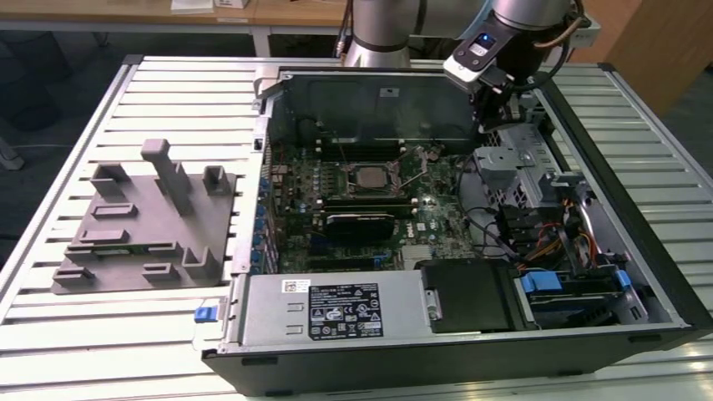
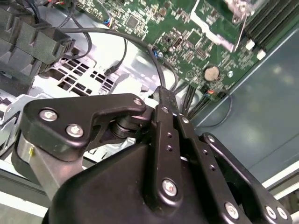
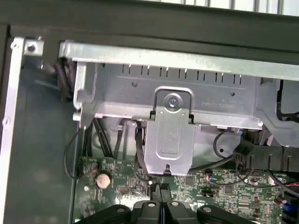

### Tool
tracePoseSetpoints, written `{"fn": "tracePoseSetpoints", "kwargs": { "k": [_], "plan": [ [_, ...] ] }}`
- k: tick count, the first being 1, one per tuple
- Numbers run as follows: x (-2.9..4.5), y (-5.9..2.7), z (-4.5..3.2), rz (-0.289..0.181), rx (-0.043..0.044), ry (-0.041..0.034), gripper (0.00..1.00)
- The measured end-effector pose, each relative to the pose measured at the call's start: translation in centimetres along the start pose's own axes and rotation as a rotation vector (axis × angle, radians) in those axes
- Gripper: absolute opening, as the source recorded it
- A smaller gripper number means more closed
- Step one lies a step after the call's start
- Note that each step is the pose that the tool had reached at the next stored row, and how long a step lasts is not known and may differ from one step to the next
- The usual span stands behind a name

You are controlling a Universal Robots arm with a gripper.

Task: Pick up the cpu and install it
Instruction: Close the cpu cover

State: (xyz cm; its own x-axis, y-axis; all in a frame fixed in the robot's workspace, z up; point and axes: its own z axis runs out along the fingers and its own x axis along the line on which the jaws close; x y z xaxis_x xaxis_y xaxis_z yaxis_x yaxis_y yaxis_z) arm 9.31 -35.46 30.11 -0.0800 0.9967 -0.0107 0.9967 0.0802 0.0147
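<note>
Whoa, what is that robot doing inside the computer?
A robot arm has its claw down inside an open computer case lying on a slatted table. The claw is shut and hangs over the edge of the green motherboard, close to a silver metal bracket. The square socket sits in the middle of the board, apart from the claw.

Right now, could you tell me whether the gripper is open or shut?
Shut: in both wrist views the gripper has its two black fingertips pressed together, with no gap and nothing seen between them.

Open computer case (image 1: 468, 355) (green motherboard (image 1: 437, 219) inside), grey tray (image 1: 123, 251) beside it, white slatted table (image 1: 89, 334)
</note>
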Motion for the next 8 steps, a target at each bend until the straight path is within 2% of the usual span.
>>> {"fn": "tracePoseSetpoints", "kwargs": {
  "k": [4, 8],
  "plan": [
    [-0.46, -0.96, -0.45, -0.069, 0.0004, 0.0025, 0.11],
    [-1.05, -2.33, -1.07, -0.166, 0.0005, 0.0064, 0.11]
  ]
}}
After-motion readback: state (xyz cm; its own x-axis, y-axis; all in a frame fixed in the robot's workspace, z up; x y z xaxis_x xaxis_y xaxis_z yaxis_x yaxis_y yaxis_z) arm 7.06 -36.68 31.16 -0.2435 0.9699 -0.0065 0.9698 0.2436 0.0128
